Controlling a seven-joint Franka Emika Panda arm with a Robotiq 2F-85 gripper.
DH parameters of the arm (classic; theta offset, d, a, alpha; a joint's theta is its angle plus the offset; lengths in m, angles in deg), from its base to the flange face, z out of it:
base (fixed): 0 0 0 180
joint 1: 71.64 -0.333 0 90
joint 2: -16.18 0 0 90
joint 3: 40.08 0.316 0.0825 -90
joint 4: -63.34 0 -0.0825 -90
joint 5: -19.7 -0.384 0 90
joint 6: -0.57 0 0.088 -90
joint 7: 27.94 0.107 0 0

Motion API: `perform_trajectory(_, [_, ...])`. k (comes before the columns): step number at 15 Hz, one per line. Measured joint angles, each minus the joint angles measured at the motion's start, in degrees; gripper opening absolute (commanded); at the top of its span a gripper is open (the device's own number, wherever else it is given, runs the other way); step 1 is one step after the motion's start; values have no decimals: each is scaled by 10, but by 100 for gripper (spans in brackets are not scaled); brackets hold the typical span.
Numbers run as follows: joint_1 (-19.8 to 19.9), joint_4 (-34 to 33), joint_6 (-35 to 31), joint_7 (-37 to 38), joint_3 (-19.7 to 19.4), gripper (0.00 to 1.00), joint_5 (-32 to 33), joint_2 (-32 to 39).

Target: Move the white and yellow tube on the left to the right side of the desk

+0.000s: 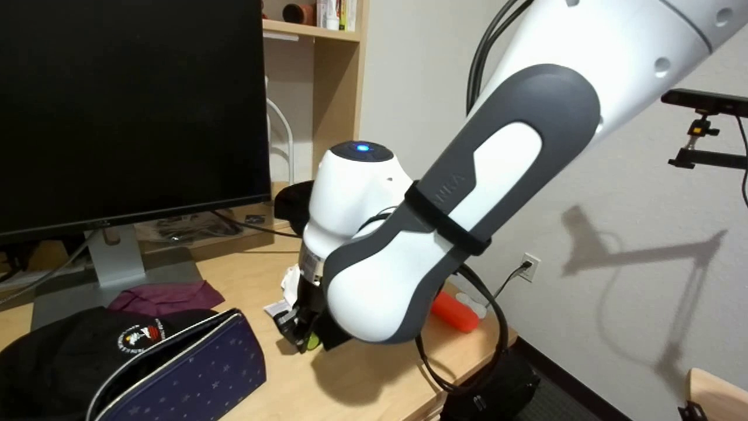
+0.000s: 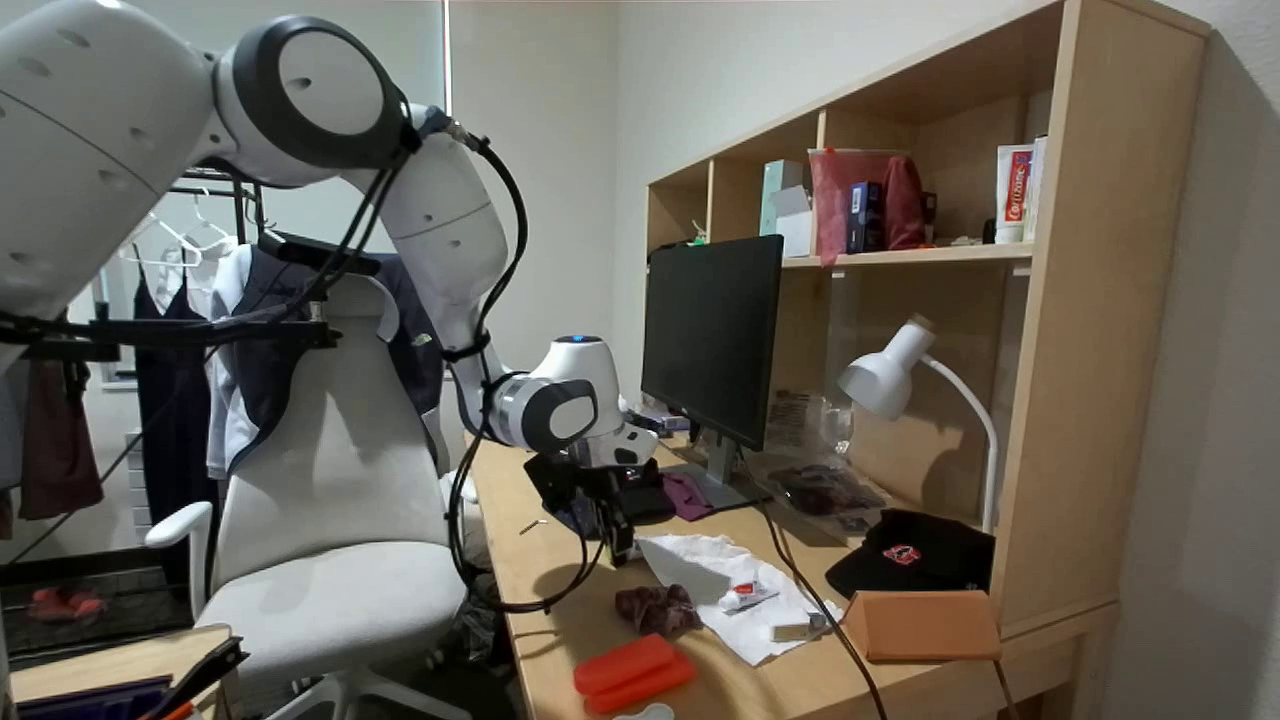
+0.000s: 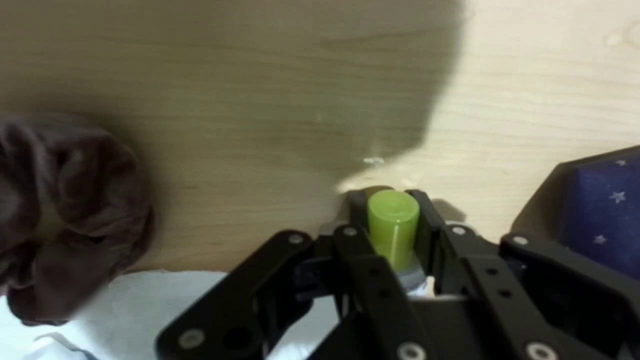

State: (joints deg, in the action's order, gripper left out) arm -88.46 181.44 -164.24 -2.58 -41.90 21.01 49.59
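Tube point(image 3: 394, 225) snug between close-set fingers point(image 3: 430, 217)

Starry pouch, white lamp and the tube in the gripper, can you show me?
Starry pouch point(image 1: 193, 374), in an exterior view: on its navy side.
White lamp point(image 2: 886, 382), in an exterior view: on its shade.
Tube point(image 3: 394, 225), wrist view: on its yellow-green end.

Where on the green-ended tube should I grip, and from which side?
I'd probably pinch the tube across its green end, from above: that end is round, slim and faces the wrist camera, with a finger of the tool against each side. The rest is mostly hidden.
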Motion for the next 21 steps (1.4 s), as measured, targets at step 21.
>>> perform_trajectory(21, [62, 53, -8, -83, 55, 13, -42, -86])
